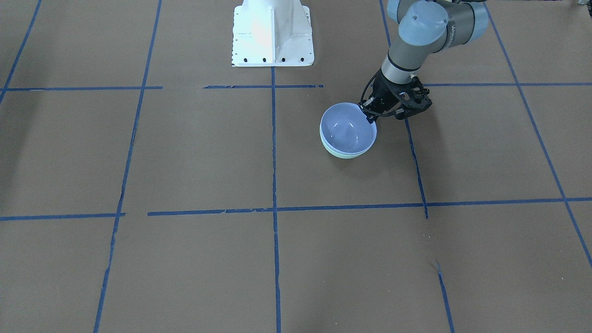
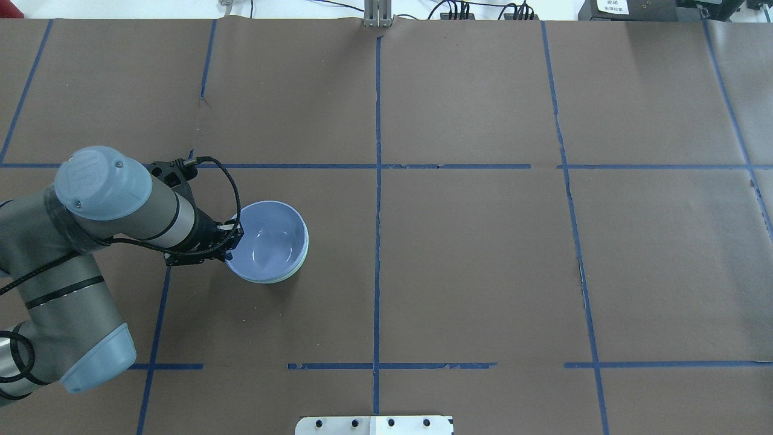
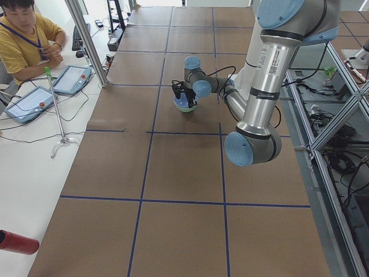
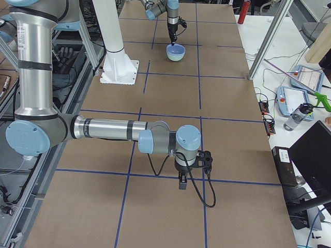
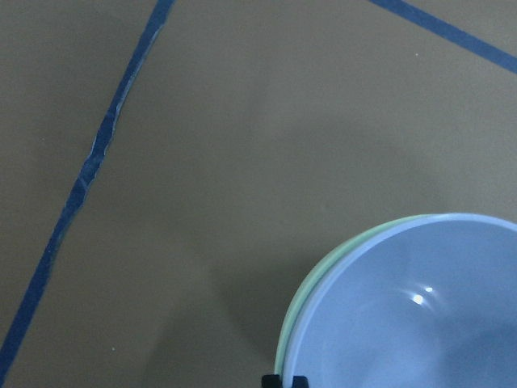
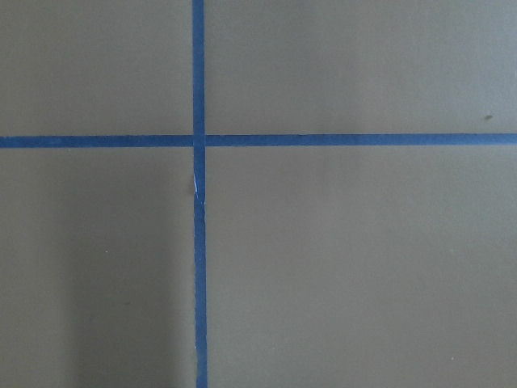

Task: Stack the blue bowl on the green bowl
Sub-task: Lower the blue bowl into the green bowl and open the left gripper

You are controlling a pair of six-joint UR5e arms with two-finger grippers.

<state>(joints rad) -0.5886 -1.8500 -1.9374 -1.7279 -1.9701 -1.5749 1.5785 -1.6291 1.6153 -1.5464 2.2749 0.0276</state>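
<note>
Overhead exterior: L claw (image 2: 232, 234) grips blue bowl (image 2: 272, 241) in green bowl (image 1: 348, 155); R claw (image 4: 182, 183) unclear.

The blue bowl (image 1: 347, 129) is pale periwinkle, the green bowl (image 1: 347, 156) pale mint. Blue tape lines (image 1: 274, 162) grid the brown table (image 1: 199, 152).

Left arm bent in with its pincer closed on a rim; right arm stretched out low.
The left arm (image 2: 115, 208) is folded at the elbow, its wrist angling steeply down, and the left pincer (image 1: 370, 116) has its fingers drawn close together, nipping the rim of the blue bowl (image 1: 348, 129). The right arm (image 4: 108, 129) lies level, its wrist turned down and the right pincer (image 4: 182, 184) pointing straight down; whether it is closed cannot be told.
</note>
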